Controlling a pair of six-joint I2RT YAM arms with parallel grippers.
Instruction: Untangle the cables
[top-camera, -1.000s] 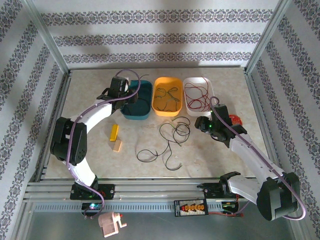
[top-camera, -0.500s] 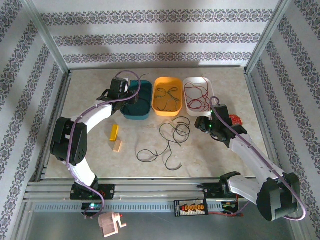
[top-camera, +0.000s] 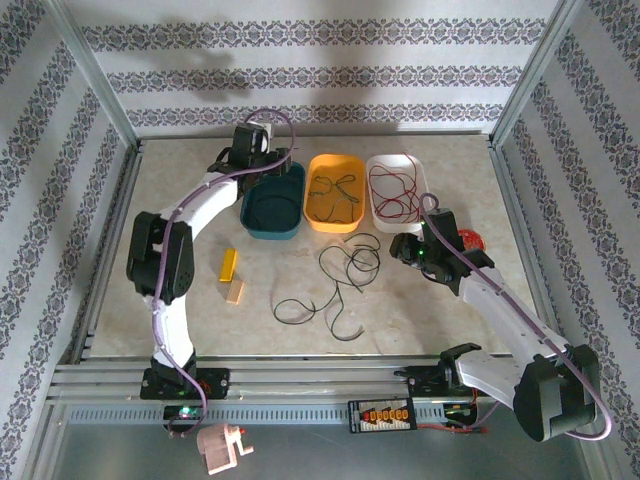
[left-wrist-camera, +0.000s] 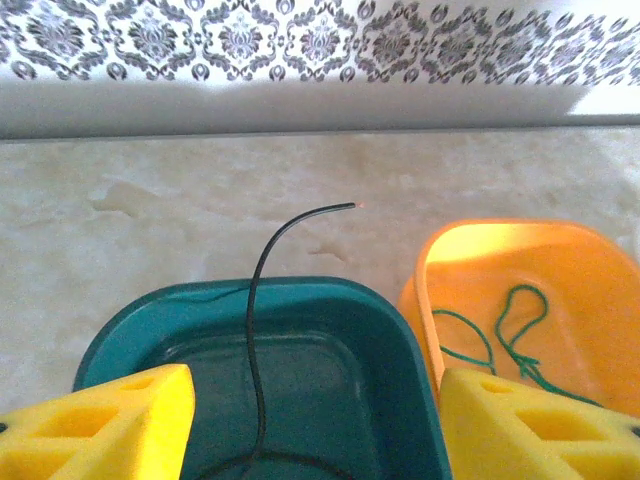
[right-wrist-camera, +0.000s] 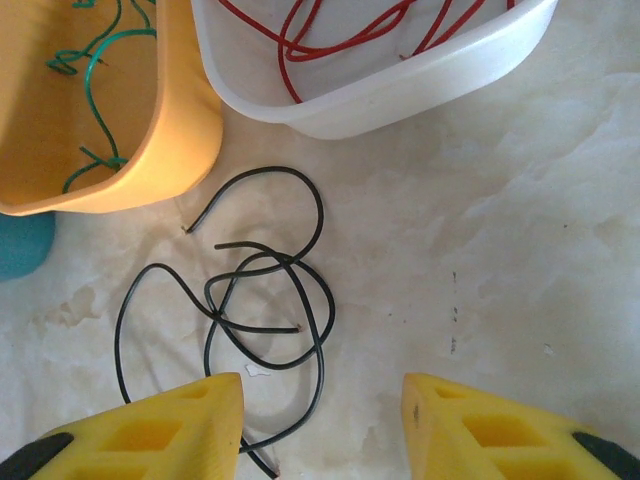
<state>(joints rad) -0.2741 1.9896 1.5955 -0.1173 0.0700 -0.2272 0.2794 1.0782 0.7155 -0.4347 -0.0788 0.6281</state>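
A black cable (left-wrist-camera: 252, 330) stands up out of the teal bin (left-wrist-camera: 420, 380), loose between the wide-apart yellow fingers (left-wrist-camera: 100, 425) of my open left gripper (left-wrist-camera: 315, 435). That left gripper (top-camera: 258, 160) hangs over the teal bin's (top-camera: 250, 215) far rim. More black cables (top-camera: 345, 265) lie tangled on the table in front of the bins. My right gripper (right-wrist-camera: 320, 425) is part open well above the table, holding nothing; from above, the right gripper (top-camera: 408, 247) sits right of the tangle. Green cables (right-wrist-camera: 100, 60) lie in the orange bin (top-camera: 318, 222), red cables (right-wrist-camera: 340, 30) in the white bin (top-camera: 418, 170).
A yellow block (top-camera: 229, 264) and a small wooden block (top-camera: 235, 291) lie left of the black tangle. A small red roll (top-camera: 470, 240) sits by the right arm. Metal frame rails and patterned walls bound the table on three sides.
The left gripper has opened and let go of the black cable into the teal bin, and the left arm has pulled back toward the far wall. The right arm has not moved.
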